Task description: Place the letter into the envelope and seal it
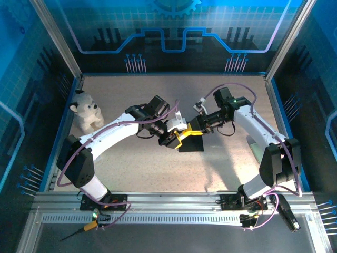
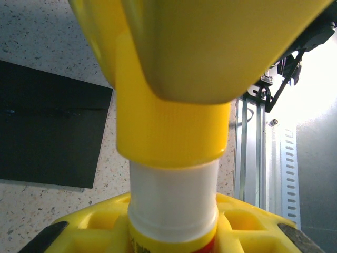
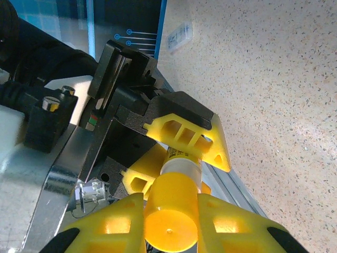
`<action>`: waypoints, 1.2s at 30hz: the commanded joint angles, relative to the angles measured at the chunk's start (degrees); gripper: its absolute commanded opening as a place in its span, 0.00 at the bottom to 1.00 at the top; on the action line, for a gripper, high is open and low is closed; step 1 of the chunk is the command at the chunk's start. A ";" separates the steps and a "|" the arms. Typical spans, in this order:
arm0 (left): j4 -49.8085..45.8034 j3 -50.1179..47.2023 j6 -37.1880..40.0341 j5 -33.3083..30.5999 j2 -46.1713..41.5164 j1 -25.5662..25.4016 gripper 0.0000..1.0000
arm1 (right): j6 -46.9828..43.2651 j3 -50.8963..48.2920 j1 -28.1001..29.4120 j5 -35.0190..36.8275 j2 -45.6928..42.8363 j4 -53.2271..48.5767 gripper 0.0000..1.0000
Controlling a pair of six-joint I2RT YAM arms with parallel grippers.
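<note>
At the centre of the top view, the left gripper (image 1: 176, 138) and right gripper (image 1: 197, 128) meet tip to tip above the flat, matte black envelope (image 1: 194, 145) lying on the speckled tabletop (image 1: 131, 95). This looks like the sealing stage, with the glue being capped.

In the left wrist view, that gripper's yellow lattice fingers at the bottom edge are clamped on the white cylindrical tube of a glue stick (image 2: 174, 200).

At the bottom of the right wrist view, the right gripper is closed on the round yellow plastic cap (image 3: 171, 221). The next move probably calls for the right gripper to let go of the cap.
</note>
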 commanded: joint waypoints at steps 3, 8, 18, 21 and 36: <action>-0.25 1.33 0.88 2.31 0.63 0.49 0.00 | -0.19 -0.80 1.06 -0.15 0.88 -0.91 0.24; -0.22 1.57 0.93 2.39 0.58 0.40 0.00 | -2.43 -0.75 1.17 0.11 1.49 -3.76 0.24; -0.24 1.67 0.96 2.56 0.73 0.45 0.00 | -2.82 -0.68 2.13 -0.11 2.10 -4.14 0.23; -0.15 1.86 0.84 2.75 0.85 0.44 0.00 | -1.67 -1.55 2.28 -0.74 2.03 -2.37 0.23; 2.48 2.54 -1.32 4.79 -0.81 0.15 0.00 | 4.17 -5.79 4.06 0.90 1.48 5.48 0.23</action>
